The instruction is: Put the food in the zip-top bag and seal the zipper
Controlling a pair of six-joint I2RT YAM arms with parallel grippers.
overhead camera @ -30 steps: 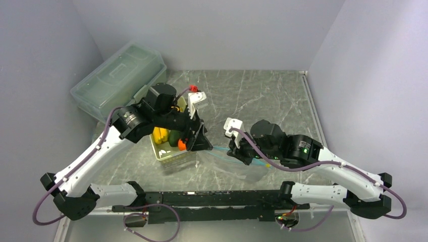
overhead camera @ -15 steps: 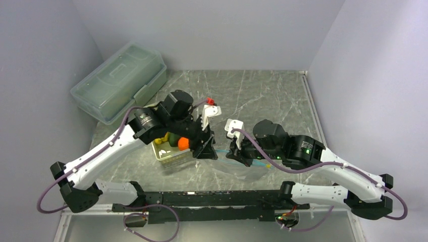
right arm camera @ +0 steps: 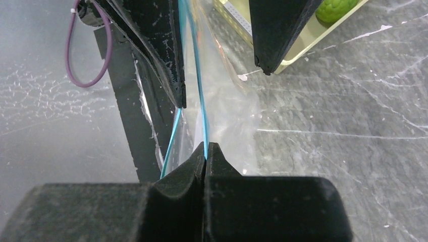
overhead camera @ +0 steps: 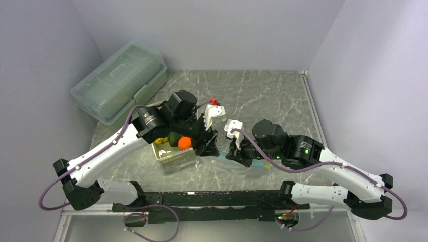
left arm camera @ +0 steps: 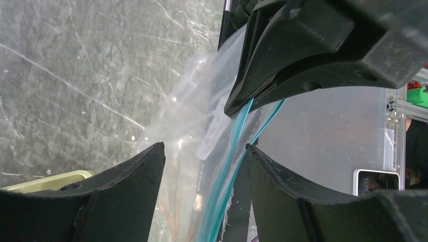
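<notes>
Pinching zipper, right fingers closed, left fingers apart astride bag edge

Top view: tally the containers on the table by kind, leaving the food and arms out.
Lidded box: 1
Basket: 1
Bag: 1
Total: 3

Top view bright, even, soft light from above; faint shadows under arms; wrist views dimmer; white glare spots on bag; pale sheen on table; left fingers near lens soft, out of focus, black detail lost; background past table edge blurred
</notes>
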